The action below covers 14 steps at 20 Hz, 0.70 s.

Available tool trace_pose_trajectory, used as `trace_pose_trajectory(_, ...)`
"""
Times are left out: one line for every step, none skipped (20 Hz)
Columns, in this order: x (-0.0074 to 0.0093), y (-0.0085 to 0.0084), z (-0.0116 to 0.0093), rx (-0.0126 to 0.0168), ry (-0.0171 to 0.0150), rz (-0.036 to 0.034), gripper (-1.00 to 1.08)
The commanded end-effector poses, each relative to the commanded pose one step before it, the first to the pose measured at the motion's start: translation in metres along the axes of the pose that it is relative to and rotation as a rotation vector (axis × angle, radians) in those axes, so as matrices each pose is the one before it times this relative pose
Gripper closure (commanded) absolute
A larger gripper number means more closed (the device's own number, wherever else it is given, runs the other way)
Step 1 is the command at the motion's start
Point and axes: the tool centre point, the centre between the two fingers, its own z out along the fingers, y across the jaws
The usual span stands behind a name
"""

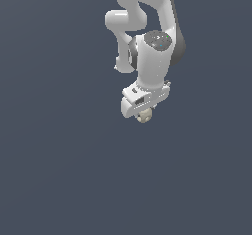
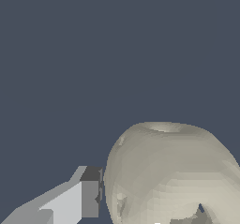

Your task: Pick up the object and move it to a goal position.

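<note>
The beige-cream ball (image 1: 144, 115) sits just under the white gripper (image 1: 141, 110), at the end of the arm in the middle of the exterior view. In the wrist view the ball (image 2: 173, 171) is large and close, with faint darker spots. One grey finger pad (image 2: 90, 198) rests against its side. The other finger is hidden behind the ball. The gripper (image 2: 120, 197) looks shut on the ball.
A plain dark blue-grey surface (image 1: 59, 170) fills both views. The white arm (image 1: 142, 13) comes down from the upper middle of the exterior view. No goal marker or other object shows.
</note>
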Motion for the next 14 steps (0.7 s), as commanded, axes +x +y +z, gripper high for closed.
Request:
trace_pose_trajectory(0.01634, -0.01561, -0.02256, 0.00010, -0.00063, 0.00068, 1.08)
trace_pose_trajectory(0.00672, -0.00601, -0.00880, 0.00000, 0.00000, 0.00000, 1.08)
trace_pose_trajectory(0.00674, -0.00597, -0.00876, 0.00000, 0.00000, 0.00000, 1.08)
trace_pose_trajectory(0.00667, -0.00586, -0.00861, 0.00000, 0.00000, 0.00000, 1.08)
trace_pose_trajectory(0.00624, -0.00516, -0.00822, 0.00044, 0.00021, 0.00049, 1.08)
trace_pose_trajectory(0.00612, -0.00527, -0.00778, 0.00000, 0.00000, 0.00000, 1.08)
trace_pose_trajectory(0.00587, -0.00500, -0.00741, 0.00000, 0.00000, 0.00000, 1.08)
trace_pose_trajectory(0.00565, -0.00476, -0.00707, 0.00000, 0.00000, 0.00000, 1.08)
trace_pose_trajectory(0.00540, -0.00450, -0.00670, 0.00000, 0.00000, 0.00000, 1.08)
trace_pose_trajectory(0.00494, -0.00387, -0.00623, 0.00037, 0.00016, 0.00028, 1.08)
trace_pose_trajectory(0.00466, -0.00380, -0.00570, 0.00000, 0.00000, 0.00000, 1.08)
trace_pose_trajectory(0.00430, -0.00347, -0.00521, 0.00000, 0.00000, 0.00000, 1.08)
trace_pose_trajectory(0.00395, -0.00314, -0.00474, 0.00000, 0.00000, 0.00000, 1.08)
trace_pose_trajectory(0.00362, -0.00282, -0.00429, 0.00000, 0.00000, 0.00000, 1.08)
